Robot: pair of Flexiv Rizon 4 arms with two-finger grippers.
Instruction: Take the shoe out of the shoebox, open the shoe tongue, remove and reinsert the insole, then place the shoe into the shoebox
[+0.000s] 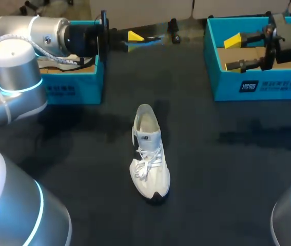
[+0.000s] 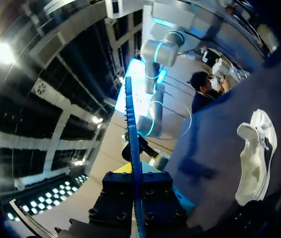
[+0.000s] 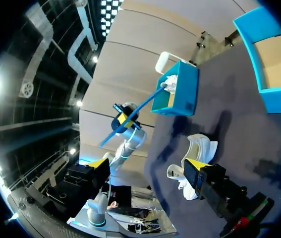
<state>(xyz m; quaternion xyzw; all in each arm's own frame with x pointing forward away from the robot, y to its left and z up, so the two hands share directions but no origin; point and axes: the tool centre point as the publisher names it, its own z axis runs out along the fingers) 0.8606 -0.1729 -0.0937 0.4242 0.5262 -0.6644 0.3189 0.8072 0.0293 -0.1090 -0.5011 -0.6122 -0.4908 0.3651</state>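
The white shoe point(image 1: 149, 154) lies on the dark table's middle, toe toward me, tongue and laces loose. It also shows in the left wrist view point(image 2: 256, 153) and past the right fingertip in the right wrist view point(image 3: 196, 157). My left gripper point(image 1: 134, 37) is held up at the table's back, beside the left shoebox point(image 1: 73, 82), and is shut on a thin blue insole point(image 1: 144, 42). The insole point(image 2: 130, 124) stands edge-on between that gripper's fingers point(image 2: 134, 173), and the right wrist view shows the insole point(image 3: 135, 111) from afar. My right gripper point(image 1: 232, 53) hangs open and empty over the right shoebox point(image 1: 260, 87).
Two teal shoeboxes stand at the back corners. The left box point(image 3: 180, 91) holds white paper; the right box point(image 3: 274, 64) shows a brown cardboard floor. My right gripper point(image 3: 147, 166) has its yellow tips far apart. Bare dark tabletop point(image 1: 227, 169) surrounds the shoe.
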